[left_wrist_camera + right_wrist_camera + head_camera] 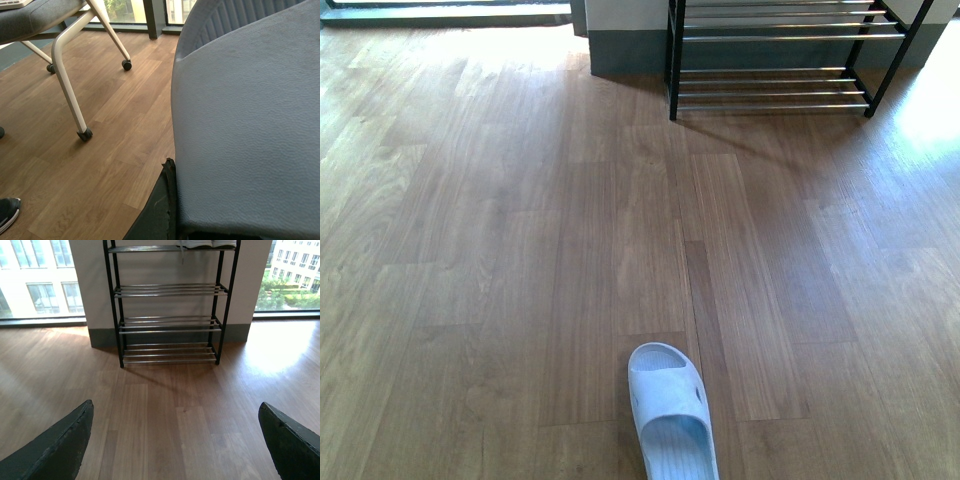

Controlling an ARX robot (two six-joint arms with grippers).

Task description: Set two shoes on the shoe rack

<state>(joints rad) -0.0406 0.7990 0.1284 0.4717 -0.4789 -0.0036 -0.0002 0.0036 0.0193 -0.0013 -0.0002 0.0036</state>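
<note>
While neither arm shows in the front view, a pale blue one-piece rubber slide (670, 415) lies toe-forward on the brown wood-plank floor (500, 280), well apart from the black-framed shoe rack with chrome rods (775, 60).

In the left wrist view, the left gripper (170, 195) appears clamped on a second pale blue slide (250, 125), pressed against its one visible dark finger. If the bite is shallow, the slide could swing or drop in transit.

In the right wrist view, the right gripper (175, 405) is spread wide and empty, with the rack straight ahead and well apart. Its thin rods leave gaps, so a slide set down crooked could tip through.
</note>
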